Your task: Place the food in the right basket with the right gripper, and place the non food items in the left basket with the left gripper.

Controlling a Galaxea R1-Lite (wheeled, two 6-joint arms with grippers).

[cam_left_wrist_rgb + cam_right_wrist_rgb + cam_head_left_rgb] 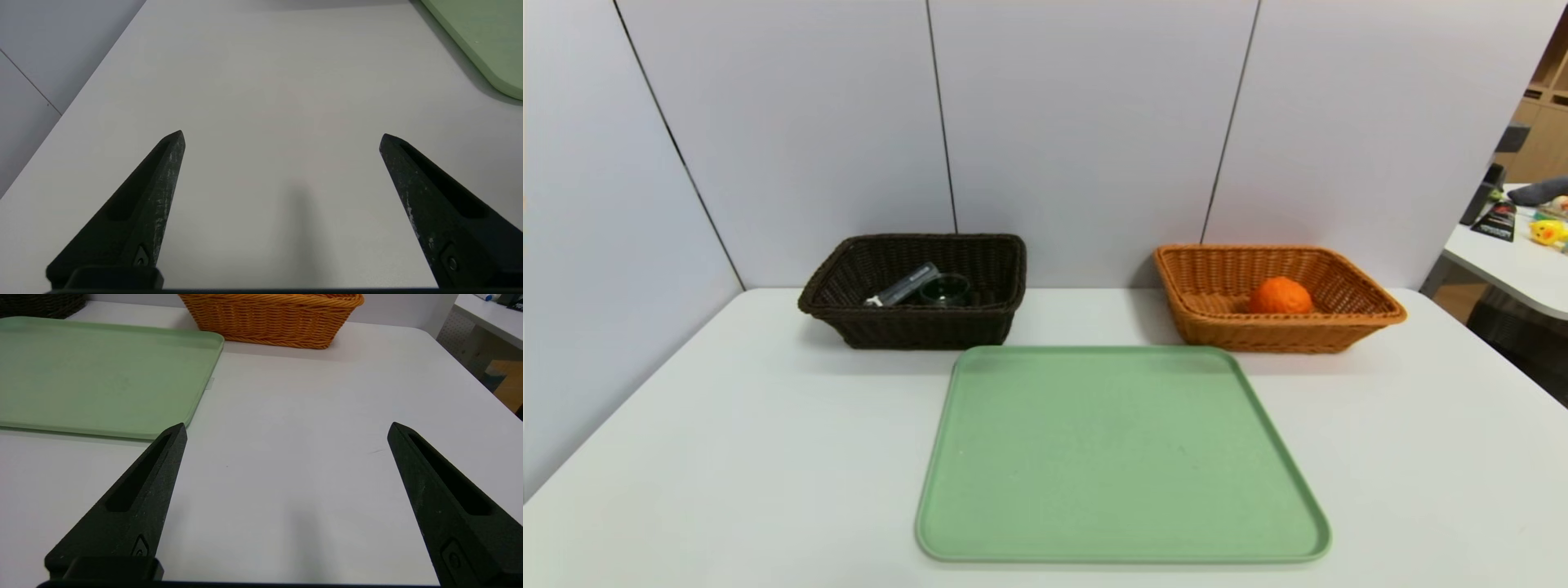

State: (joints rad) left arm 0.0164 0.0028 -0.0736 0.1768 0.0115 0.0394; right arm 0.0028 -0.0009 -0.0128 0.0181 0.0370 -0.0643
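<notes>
Nearest of all sits the green tray, flat on the white table close to its front edge and about midway between the side edges; nothing lies on it. Behind it, toward the table's back edge, stand two wicker baskets, well apart from one another; the dark brown basket sits off the tray's back left corner, and the orange basket sits off its back right corner, just beyond the tray's rim. Inside the dark brown basket lie a dark tube-like item with a pale end, tilted, and a dark round jar just beside it, touching or nearly so; I cannot make out more of either. Inside the orange basket rests an orange fruit, about in the middle of its floor.

Neither arm shows from the head camera. From its wrist camera, the left gripper hangs low over bare table near the left edge, its two black fingers spread wide with nothing between them; a corner of the tray shows off to one side. The right gripper hangs low over bare table to the right of the tray, fingers likewise spread wide and holding nothing; the orange basket stands farther ahead of it.
</notes>
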